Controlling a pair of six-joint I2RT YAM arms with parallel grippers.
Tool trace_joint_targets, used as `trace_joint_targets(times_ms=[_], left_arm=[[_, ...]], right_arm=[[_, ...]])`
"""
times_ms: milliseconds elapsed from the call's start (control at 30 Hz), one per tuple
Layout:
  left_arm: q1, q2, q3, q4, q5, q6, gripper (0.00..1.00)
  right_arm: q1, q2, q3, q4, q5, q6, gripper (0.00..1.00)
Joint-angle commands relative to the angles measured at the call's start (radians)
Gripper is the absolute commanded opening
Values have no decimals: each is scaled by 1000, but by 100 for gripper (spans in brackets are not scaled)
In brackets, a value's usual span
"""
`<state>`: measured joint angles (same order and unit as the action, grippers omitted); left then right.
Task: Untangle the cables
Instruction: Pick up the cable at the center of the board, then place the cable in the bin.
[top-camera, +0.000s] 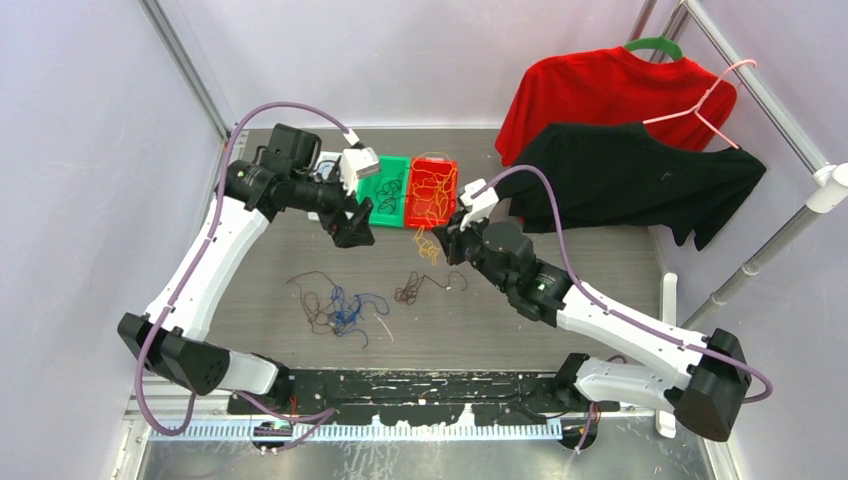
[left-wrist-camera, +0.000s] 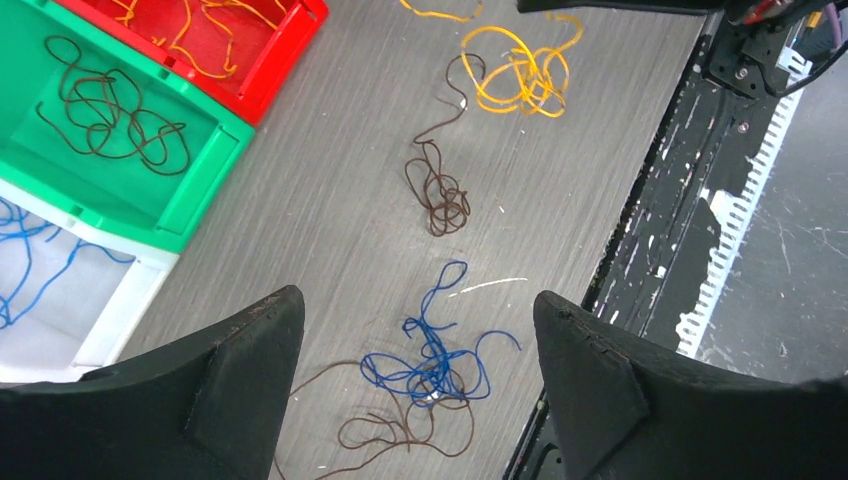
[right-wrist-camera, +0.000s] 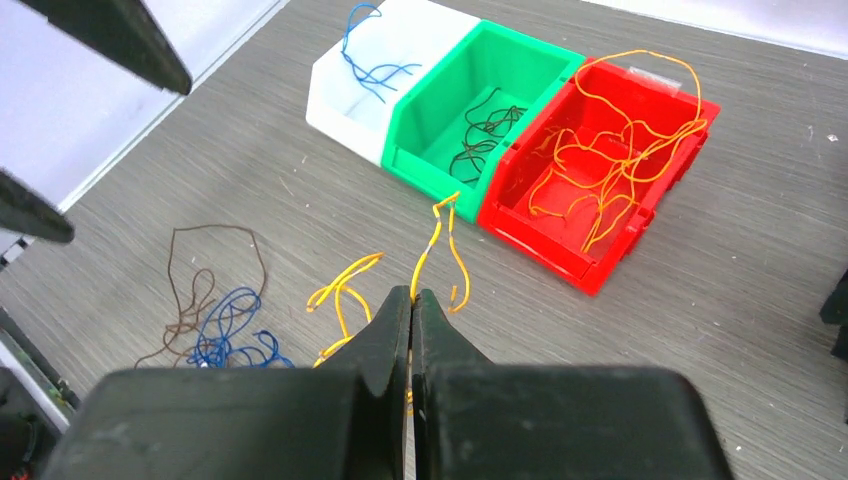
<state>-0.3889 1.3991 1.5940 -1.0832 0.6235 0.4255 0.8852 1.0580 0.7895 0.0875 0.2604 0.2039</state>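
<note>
Your right gripper (right-wrist-camera: 411, 295) is pressed together on a thin orange cable (right-wrist-camera: 432, 250). The cable rises from the tips and curls over the grey ribbed counter (right-wrist-camera: 760, 300) just ahead. Beyond it, three bins stand wall to wall: a red plastic bin (right-wrist-camera: 640, 215) with orange strands draped over its rim, a green plastic bin (right-wrist-camera: 420, 165) and a white plastic bin (right-wrist-camera: 345, 115). A broad stretch of counter runs along the gripper's right. To its left lies a loose blue-and-brown cable tangle (right-wrist-camera: 215, 335).

That arm reaches low from its base toward the centre, with the wrist aimed at the bins.

Your left gripper (left-wrist-camera: 418, 300) is spread wide and hangs above the counter, well over the same tangle. A small brown cable clump (left-wrist-camera: 440, 195) lies farther out. The counter's black edge strip (left-wrist-camera: 700, 200) runs close on one side. That arm rises steeply, and its forearm bends across toward the green bin.
</note>
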Motion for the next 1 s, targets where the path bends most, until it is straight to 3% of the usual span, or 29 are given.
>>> trace_joint_targets(times_ms=[0,167,267,400,500,567,733,967], left_arm=[[-4,-58,-20,-2,30,-16,84],[-2,-77,0,-20,-68,-44,85],[17,-80,16,-30,-136,-63,91],[66,-87,19,-39,-153,-96,100],[93,-89,12,-56,-153,-104,99],[96,-82,24,-73,-183,-104,100],[110,-41,94,-65,-306,-137,100],[125,21,203,-161,-350,-104,100]], right_arm=[[-25,55,90,70,40,11,1],[-134,253,258,58,43,-21,1],[-193,387,352,60,40,-62,1],[-245,565,455,87,30,-147,3],[-266,681,533,62,28,-188,4],[-272,735,568,65,39,-211,12],[-272,804,689,-19,37,-271,48],[-264,687,604,-48,9,-239,55]])
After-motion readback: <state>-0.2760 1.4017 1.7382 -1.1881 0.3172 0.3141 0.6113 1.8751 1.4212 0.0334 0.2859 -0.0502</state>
